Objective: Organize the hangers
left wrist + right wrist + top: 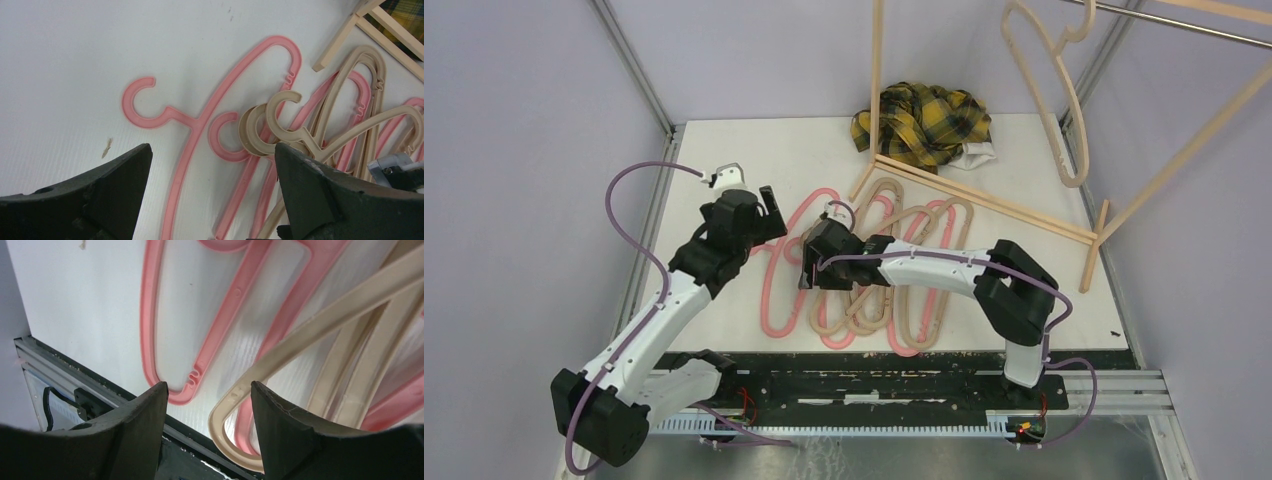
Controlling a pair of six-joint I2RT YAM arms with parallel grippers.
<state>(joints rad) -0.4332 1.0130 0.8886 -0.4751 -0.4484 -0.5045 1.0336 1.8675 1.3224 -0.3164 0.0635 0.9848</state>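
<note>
Left gripper [212,147] open, empty; two pink hooks [129,102], three tan hooks [271,110] ahead | right gripper [207,390] open over one tan hanger [300,334]

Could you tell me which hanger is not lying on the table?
The tan hanger up on the rack at top right; the others lie piled on the table.

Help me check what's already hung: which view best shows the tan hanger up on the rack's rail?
Top external: the hung tan hanger shows nearly whole there, hook at the metal rail. Neither wrist view shows it; both show only hangers lying on the table.
</note>
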